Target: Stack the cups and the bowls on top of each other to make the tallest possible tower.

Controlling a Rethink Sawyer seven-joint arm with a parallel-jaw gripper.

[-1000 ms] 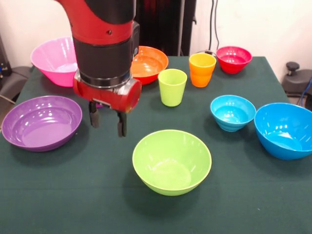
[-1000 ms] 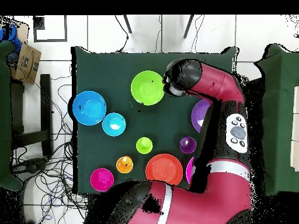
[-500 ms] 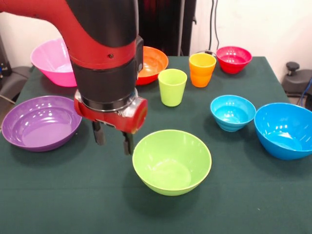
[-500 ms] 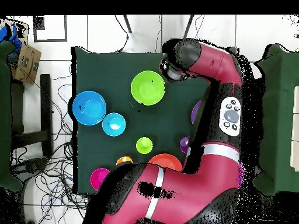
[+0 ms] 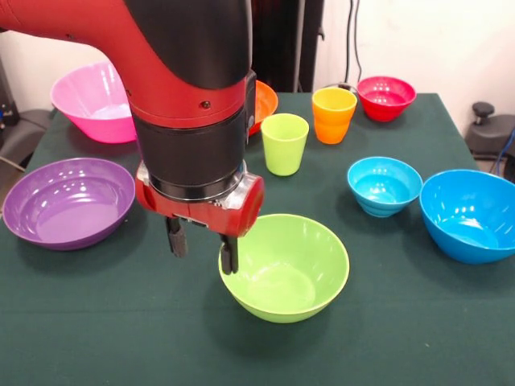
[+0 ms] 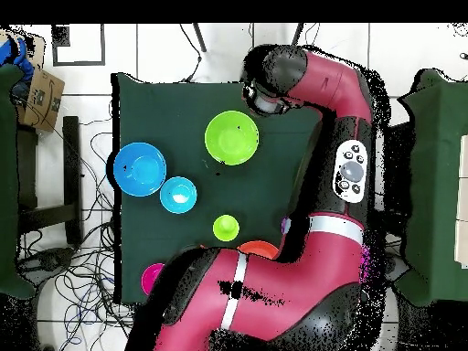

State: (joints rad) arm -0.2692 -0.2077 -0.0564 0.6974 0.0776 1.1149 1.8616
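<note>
The gripper [image 5: 203,250] is hanging low over the table with its two dark fingers [image 5: 175,239] spread apart and gripping nothing. One finger is hovering higher than the lime green bowl [image 5: 286,268], just off the bowl's edge on the side toward the purple bowl, while the other is hovering over bare cloth just outside it. From above, the arm's wrist is sitting beside that same bowl [image 6: 231,137], near the table's edge.

The shallow purple bowl [image 5: 67,201] is resting well apart on one side of the gripper. Behind the arm, the big pink bowl [image 5: 90,100] is showing at the back corner, and the orange bowl [image 5: 264,100] is peeking out from behind the arm's black section. The lime green cup [image 5: 284,143] is standing upright just beyond the lime green bowl, with the orange cup [image 5: 333,114] near it and the small red bowl [image 5: 385,97] just beside that at the back. Off to the other side, the small light blue bowl [image 5: 384,185] is sitting just beside the big blue bowl [image 5: 471,214]. Everything is sitting singly on the dark green table [image 5: 418,322]. I cannot see the purple cup in either view.
</note>
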